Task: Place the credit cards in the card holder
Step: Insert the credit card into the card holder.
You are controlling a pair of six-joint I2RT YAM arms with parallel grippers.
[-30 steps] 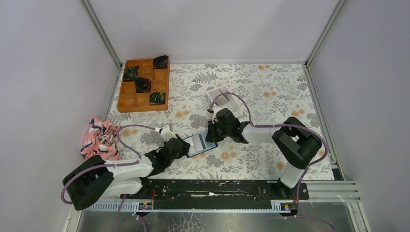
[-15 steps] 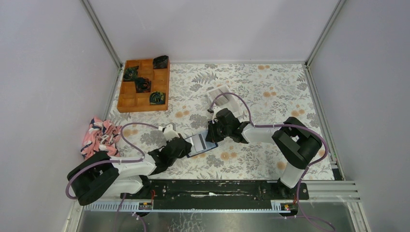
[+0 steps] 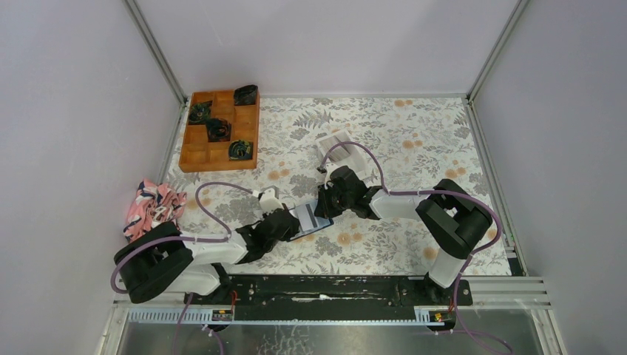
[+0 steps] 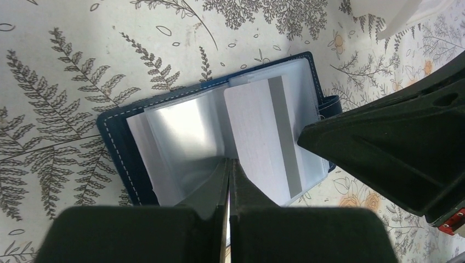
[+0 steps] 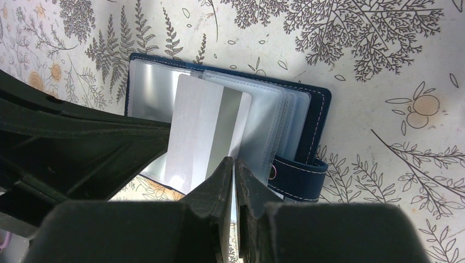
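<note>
**A:** Where is the card holder (image 4: 111, 137)?

**B:** Open on the table (image 4: 66, 66) between both arms, clear sleeves (image 4: 181, 126) facing up. A pale credit card (image 4: 255, 142) with a grey stripe lies slanted across them, not in a pocket yet.

**A:** And each claw?

**B:** The right claw (image 5: 234, 164) is almost closed and looks to be nipping that card's edge. The left claw (image 4: 228, 164) is pressed fully together over the holder's middle, at the card's left long edge. I cannot tell whether it pinches a sleeve.

**A:** How to do it well?

**B:** I'd keep the holder pinned flat, square the card's short edge to a sleeve mouth, and slide it in low
</note>
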